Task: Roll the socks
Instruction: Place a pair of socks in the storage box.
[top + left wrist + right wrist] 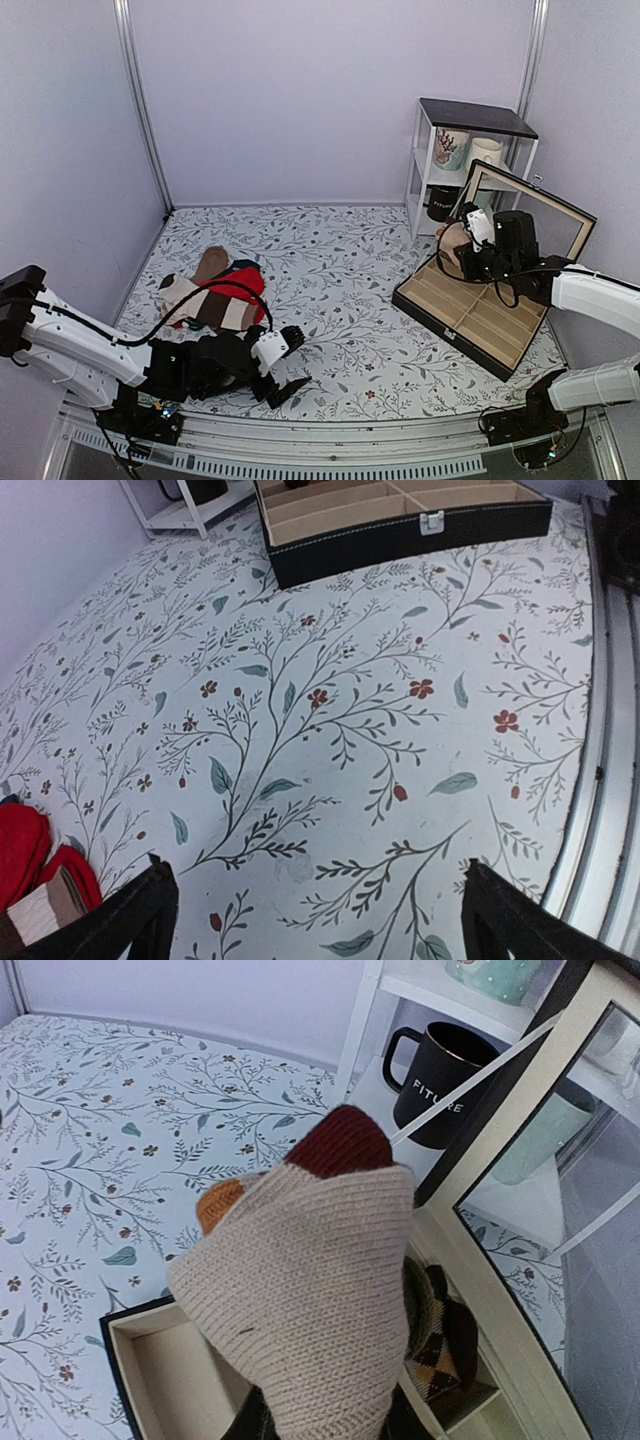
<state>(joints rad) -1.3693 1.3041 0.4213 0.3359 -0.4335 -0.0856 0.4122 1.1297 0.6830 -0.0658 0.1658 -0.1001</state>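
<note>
my R tool (468, 240) clamped on bundled socks (310, 1300), maroon end up | socks held in air over far-left corner of open black box (445, 322) | argyle sock (435, 1350) lying in box compartment | my L tool (298, 360) wide open, nothing in it, low over desk (330, 730), near red sock (240, 280)
</note>
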